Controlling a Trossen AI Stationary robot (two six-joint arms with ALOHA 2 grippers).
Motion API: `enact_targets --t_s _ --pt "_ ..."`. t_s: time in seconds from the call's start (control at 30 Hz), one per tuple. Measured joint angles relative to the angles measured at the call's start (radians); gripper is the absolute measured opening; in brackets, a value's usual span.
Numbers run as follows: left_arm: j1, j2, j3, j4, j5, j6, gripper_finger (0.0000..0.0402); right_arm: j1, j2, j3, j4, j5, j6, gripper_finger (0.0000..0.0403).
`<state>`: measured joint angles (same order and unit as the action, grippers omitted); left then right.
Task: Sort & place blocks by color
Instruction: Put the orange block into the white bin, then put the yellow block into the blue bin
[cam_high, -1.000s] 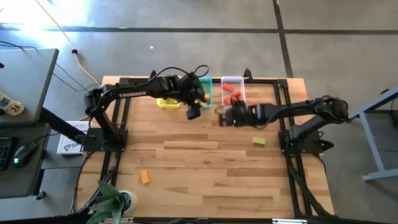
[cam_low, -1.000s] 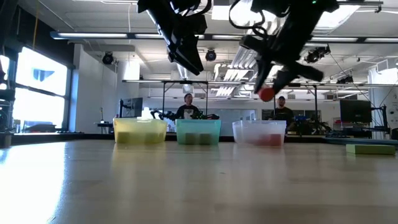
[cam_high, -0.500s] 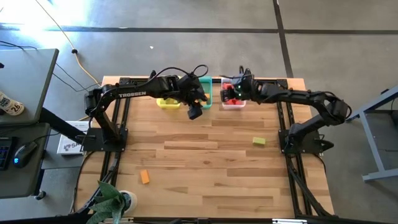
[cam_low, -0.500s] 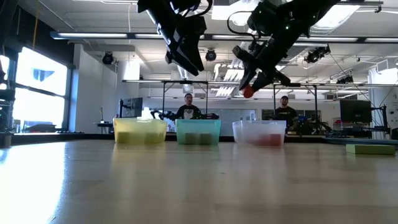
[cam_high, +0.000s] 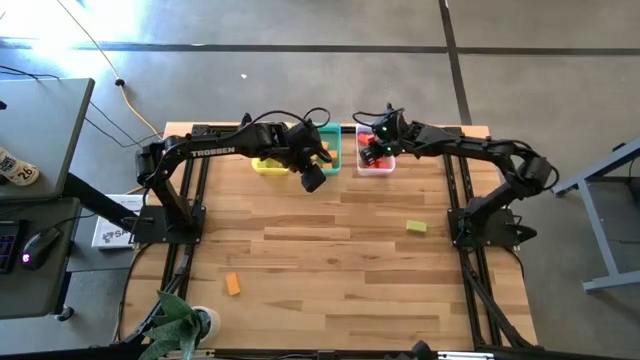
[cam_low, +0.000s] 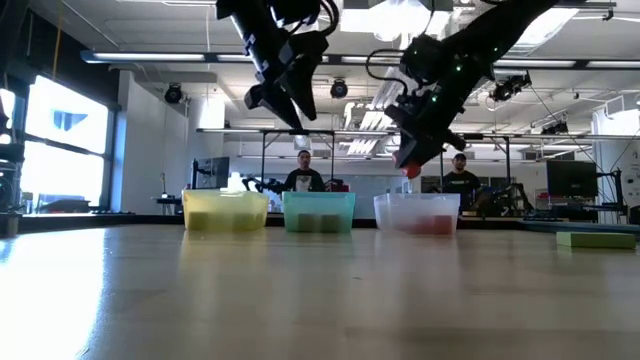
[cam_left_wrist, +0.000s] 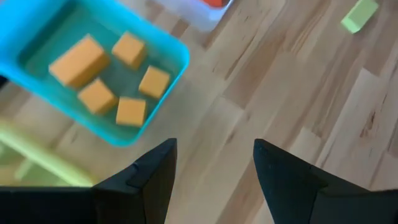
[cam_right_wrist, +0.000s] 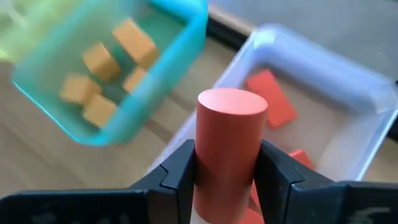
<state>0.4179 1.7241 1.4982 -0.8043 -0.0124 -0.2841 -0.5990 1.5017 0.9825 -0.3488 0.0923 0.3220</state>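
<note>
This is a robotics lab or workshop, an open industrial hall with a bare concrete floor, exposed ducts and strip lights overhead, and a big window on one side. Two people stand at benches crowded with monitors and gear beyond the wooden table, which sits in a black metal frame carrying two robot arms. Beside it is a desk with a keyboard and mouse, and a cable trails across the floor.
</note>
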Motion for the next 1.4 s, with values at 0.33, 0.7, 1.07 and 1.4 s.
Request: enact_targets --t_s 0.33,0.7,1.07,1.4 --pt "-0.006 0.000 0.000 -0.163 0.001 -0.106 0.0200 -0.030 0.102 0.000 -0.032 -0.051 -0.040 0.0108" --pt "-0.079 0.000 0.000 -0.316 -0.002 -0.107 0.0200 -0.032 0.103 0.000 -0.035 0.004 -0.102 0.0179" --pt "-0.204 0.000 0.000 -0.473 -0.042 -0.281 0.0200 -0.032 0.102 0.042 -0.090 -0.021 -0.148 0.0228" --pt "-0.332 0.000 0.000 -0.653 -0.079 -0.714 0.0200 -0.027 0.101 0.137 -0.134 -0.053 -0.192 0.0227"
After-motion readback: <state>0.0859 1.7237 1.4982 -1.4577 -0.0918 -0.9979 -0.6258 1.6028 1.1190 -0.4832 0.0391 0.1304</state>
